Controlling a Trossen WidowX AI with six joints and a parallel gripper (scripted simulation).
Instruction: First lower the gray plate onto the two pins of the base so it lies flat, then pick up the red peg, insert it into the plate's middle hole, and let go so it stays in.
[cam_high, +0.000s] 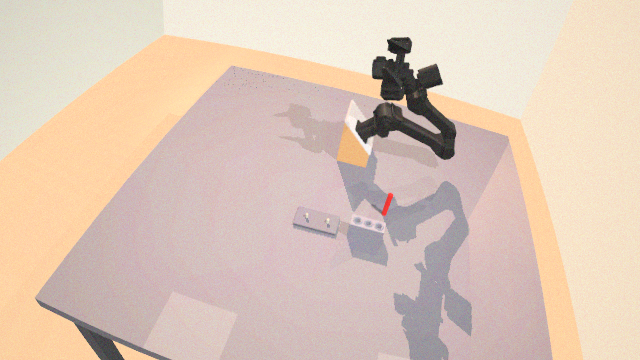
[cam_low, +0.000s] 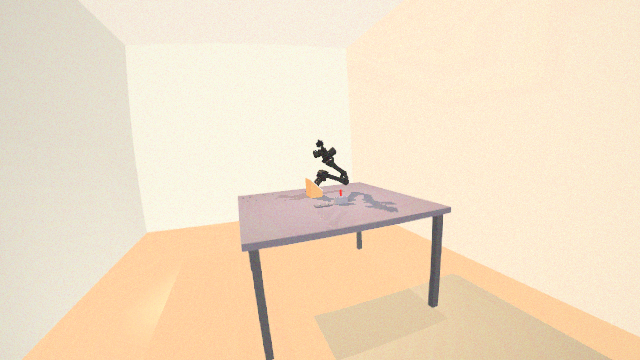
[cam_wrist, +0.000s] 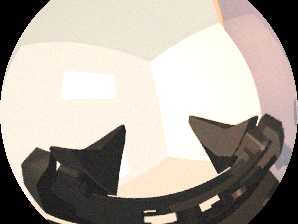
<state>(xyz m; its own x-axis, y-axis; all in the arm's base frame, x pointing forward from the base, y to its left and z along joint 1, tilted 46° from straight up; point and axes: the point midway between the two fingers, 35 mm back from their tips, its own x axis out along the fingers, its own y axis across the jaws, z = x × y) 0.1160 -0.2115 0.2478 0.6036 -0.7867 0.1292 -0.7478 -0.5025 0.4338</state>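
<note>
The grey base (cam_high: 317, 227) (cam_low: 323, 206) lies flat on the table with two pale pins standing bare. The gray plate (cam_high: 363, 222), with three open holes in a row, is just right of the base, not on its pins. A darker area shows below the plate; I cannot tell what holds it up. The red peg (cam_high: 387, 204) (cam_low: 341, 192) stands nearly upright behind the plate's right end. My gripper (cam_wrist: 157, 123) is open with nothing between the fingers. It is raised high behind these parts, away from them, and points at the walls.
An orange and white wedge-shaped block (cam_high: 354, 150) (cam_low: 313, 189) stands by the arm's foot on the table (cam_high: 200, 200) (cam_low: 280, 220), behind the base and plate. The black arm (cam_high: 417, 131) (cam_low: 334, 176) is folded above the table's back part. Its shadows fall around the peg and plate.
</note>
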